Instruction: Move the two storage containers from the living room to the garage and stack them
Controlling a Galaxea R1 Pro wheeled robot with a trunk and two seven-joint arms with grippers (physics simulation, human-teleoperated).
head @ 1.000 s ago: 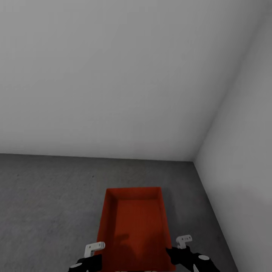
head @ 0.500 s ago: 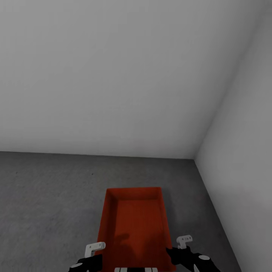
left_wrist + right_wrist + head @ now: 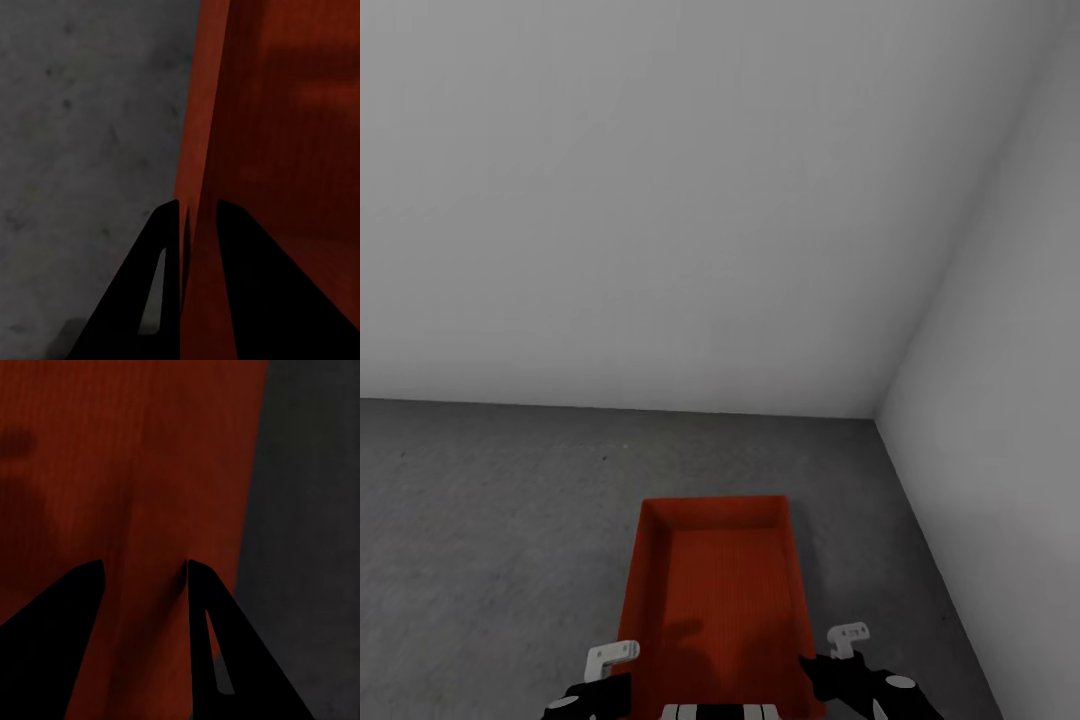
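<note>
Near the garage corner: orange-red storage container, open side up, long axis running away from the robot toward the back wall.
Container support: cannot tell whether resting on the floor or carried just above it; no clear gap visible between base and concrete.
Reason for placement: judged as the bottom box of the stack, put near the side wall but apart from it, leaving room to bring the second box over the top.
Second container: not among what these pictures show.
Reason for two-sided hold: thin walls and a wide body, so one pinch per long wall would keep the box level; judged steadier than a single grasp.
Left gripper: narrow, one finger outside and one inside the left wall, clamped on that wall.
Right gripper: wider set, both fingertips on the inner side of the right wall; wall not between them, firm contact not certain.
Arm pose: both forearms low at the near end of the box, grippers pointing forward and down, symmetric about the container, left at its left rim, right at its right rim.
Next step, as judgement: release if grounded, then back away.
</note>
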